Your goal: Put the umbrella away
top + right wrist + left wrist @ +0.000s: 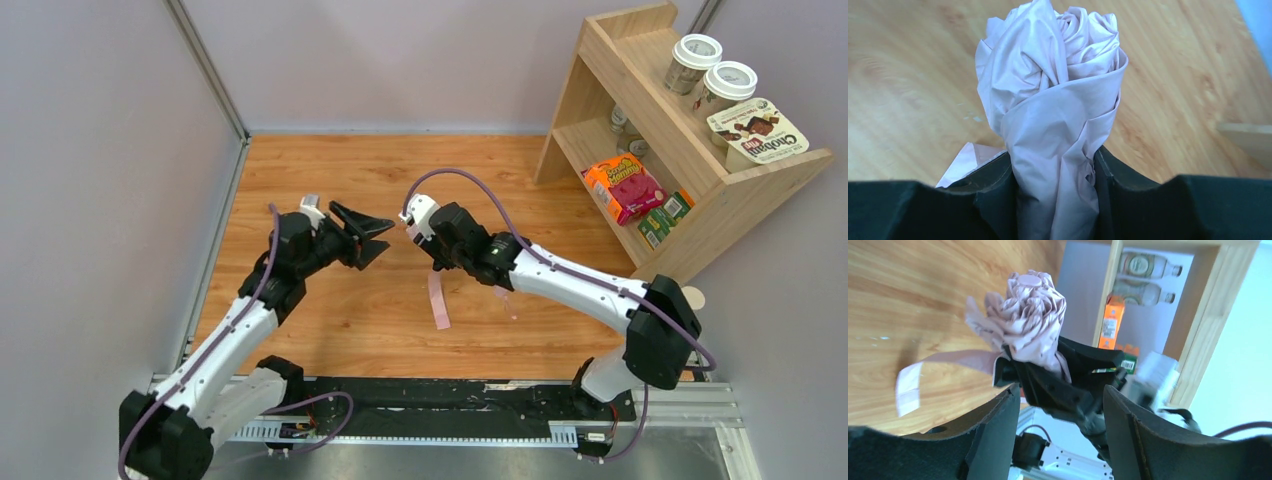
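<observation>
Umbrella: lower end hidden between right gripper fingers; bottles on shelf: labels blurred, unreadable.

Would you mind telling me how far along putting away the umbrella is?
Done: the umbrella is folded and bunched into a roll. In hand: the right gripper is shut on it, the left gripper open beside it. Remaining: the strap hangs loose, and the umbrella is not yet put down anywhere.

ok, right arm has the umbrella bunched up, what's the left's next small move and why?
Probably lower the left gripper toward the loose strap and pinch it. The right gripper is clamped on the folded umbrella, the left's jaws stand open and empty beside it, and the strap hangs unfastened below.
</observation>
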Motion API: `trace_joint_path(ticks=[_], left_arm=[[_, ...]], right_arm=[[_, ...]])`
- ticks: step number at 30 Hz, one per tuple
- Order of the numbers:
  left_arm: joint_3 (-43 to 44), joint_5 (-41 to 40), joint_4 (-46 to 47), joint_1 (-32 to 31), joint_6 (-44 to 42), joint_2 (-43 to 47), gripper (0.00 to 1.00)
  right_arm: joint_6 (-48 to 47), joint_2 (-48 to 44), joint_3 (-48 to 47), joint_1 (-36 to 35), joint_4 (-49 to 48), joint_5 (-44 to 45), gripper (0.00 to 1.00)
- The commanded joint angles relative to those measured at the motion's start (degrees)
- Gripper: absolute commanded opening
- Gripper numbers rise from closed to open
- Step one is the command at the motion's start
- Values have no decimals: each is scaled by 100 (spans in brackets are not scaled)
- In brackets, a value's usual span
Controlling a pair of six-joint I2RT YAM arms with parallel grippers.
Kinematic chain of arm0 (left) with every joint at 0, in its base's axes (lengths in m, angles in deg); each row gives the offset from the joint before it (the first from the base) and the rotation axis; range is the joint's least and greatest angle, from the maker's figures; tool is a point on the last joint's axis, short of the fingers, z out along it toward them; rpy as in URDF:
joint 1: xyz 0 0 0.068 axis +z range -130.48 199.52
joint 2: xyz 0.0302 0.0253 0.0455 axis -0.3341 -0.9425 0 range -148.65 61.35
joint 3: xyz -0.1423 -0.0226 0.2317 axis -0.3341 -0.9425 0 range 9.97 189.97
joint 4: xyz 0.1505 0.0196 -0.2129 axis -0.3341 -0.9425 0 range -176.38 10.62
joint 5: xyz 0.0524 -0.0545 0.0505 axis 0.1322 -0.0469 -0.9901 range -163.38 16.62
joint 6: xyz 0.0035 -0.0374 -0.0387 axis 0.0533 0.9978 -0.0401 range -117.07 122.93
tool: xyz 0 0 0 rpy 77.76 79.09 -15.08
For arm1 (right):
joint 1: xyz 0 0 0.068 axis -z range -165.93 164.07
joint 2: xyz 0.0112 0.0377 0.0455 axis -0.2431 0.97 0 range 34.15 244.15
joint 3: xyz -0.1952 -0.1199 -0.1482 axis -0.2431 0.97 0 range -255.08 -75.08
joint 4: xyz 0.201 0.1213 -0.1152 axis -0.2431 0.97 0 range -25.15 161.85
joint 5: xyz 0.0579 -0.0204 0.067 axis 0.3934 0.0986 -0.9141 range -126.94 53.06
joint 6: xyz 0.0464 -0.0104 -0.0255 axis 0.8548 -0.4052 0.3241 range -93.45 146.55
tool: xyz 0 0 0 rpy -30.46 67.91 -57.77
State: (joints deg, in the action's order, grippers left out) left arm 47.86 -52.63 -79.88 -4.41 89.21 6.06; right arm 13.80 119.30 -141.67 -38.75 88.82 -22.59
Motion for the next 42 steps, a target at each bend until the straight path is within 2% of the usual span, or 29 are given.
trace_joint_path(ticks=[1, 5, 9, 15, 18, 23, 27, 30, 33, 37, 42], left_arm=[[-351, -177, -1205, 527, -568, 842, 68], [-905, -177, -1357, 792, -481, 1379, 69], [-1239, -177, -1488, 819, -454, 1661, 67], [-1451, -370, -2208, 863, -454, 1933, 64], [-1547, -581, -2682, 863, -332, 1925, 63], [-1697, -301, -2325, 863, -155, 1364, 63], [-1758, 33, -1404, 863, -208, 661, 68], [-1750, -36, -1182, 854, -261, 257, 75], [-1977, -63, -368, 854, 72, 71, 75], [-1944, -168, 4, 854, 275, -201, 76], [-1636, -326, 197, 845, 109, -649, 76]], right_arm=[[-613, 466, -21, -88, -1050, 1769, 0], [-1158, 1195, 84, -474, -1902, 2967, 0], [-1054, 1794, 102, -782, -2001, 2784, 0], [-211, 2041, 278, -889, -1343, 801, 0], [202, 2251, 77, -643, -649, -780, 0], [571, 2893, -100, -335, 64, -2610, 0], [844, 3166, 40, -98, -93, -3385, 0], [1064, 3307, 128, 34, -260, -3763, 0], [1170, 3359, 199, 140, -463, -3983, 0], [1179, 3395, 225, 246, -595, -4186, 0], [1161, 3491, 111, 289, -577, -4282, 0]])
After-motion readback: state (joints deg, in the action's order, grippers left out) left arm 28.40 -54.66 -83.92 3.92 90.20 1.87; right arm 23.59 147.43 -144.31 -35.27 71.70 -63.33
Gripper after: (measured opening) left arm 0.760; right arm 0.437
